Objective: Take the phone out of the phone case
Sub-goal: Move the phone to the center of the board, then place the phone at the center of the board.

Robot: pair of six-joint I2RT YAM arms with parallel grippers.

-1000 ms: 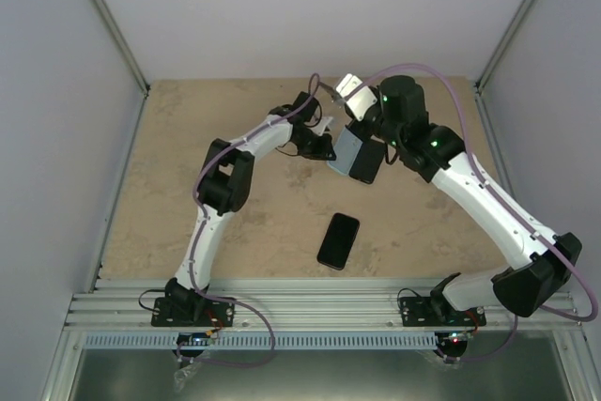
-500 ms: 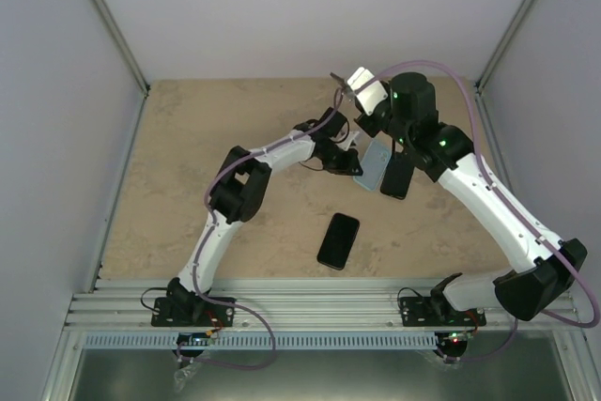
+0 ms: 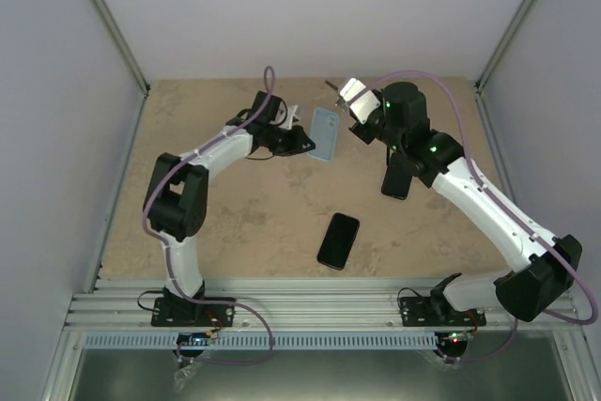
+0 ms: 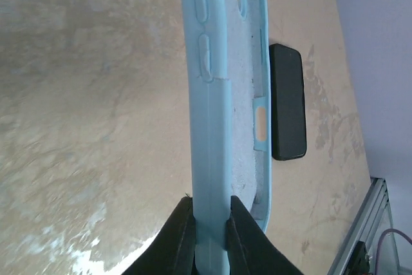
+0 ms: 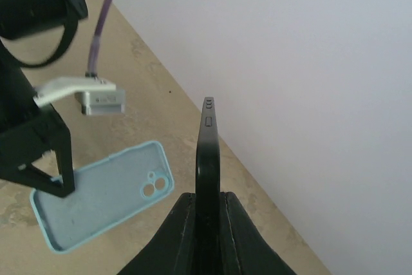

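The light blue phone case [image 3: 326, 134] is empty and held off the table by my left gripper [image 3: 306, 139], which is shut on its edge. The left wrist view shows the case [image 4: 212, 127] edge-on between my fingers [image 4: 180, 230]. My right gripper [image 3: 398, 162] is shut on a black phone [image 3: 396, 179] and holds it in the air to the right of the case. In the right wrist view the phone [image 5: 208, 152] stands edge-on in my gripper [image 5: 208, 207], with the open case [image 5: 103, 198] to its left.
A second black phone [image 3: 339, 240] lies flat on the beige table [image 3: 216, 223] in front of both grippers; another, farther back at the right, shows in the left wrist view [image 4: 287, 104]. Grey walls enclose the back and sides. An aluminium rail [image 3: 310, 312] runs along the near edge.
The case and the phone have come apart. My left gripper has swung left with the empty case. My right gripper has stayed at the right with the black phone in it.
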